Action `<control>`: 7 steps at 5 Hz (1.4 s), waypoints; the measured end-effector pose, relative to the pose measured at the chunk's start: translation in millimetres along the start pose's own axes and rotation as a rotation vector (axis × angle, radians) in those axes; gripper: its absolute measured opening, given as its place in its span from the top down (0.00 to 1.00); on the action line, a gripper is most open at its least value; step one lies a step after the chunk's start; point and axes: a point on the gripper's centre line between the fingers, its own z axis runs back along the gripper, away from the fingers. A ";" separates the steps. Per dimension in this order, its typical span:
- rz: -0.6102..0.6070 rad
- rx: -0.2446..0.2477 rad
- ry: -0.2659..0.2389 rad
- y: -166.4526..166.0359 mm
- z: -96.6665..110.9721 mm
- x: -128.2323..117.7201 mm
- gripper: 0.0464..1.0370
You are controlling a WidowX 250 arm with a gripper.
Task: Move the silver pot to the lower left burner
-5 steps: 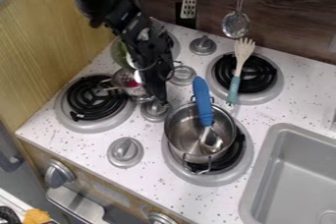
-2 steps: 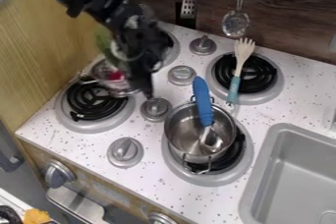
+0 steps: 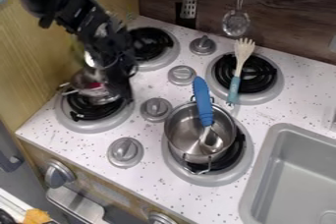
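Near right on the worktop (image 3: 157, 186): larger pot (image 3: 179, 140) on its burner (image 3: 213, 180), blue-handled spoon (image 3: 203, 102) leaning inside, probably parked there for play. Over the lower left burner (image 3: 84, 126), silver pot (image 3: 100, 98) with something red (image 3: 94, 85) inside, pinched at its right side by the end effector (image 3: 121, 90), narrow on it, presumably for control until set down. Farther back, fork-like utensil (image 3: 243, 52) laid across the upper right burner (image 3: 259, 98), handle nearest, likely for easy grasping.
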 end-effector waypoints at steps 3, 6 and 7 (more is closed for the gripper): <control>0.089 -0.035 -0.030 -12.9 -7.2 1.0 0.75; 0.184 -0.145 -0.026 -26.9 -7.6 5.4 0.03; 0.226 -0.122 -0.015 -18.4 7.5 7.7 0.04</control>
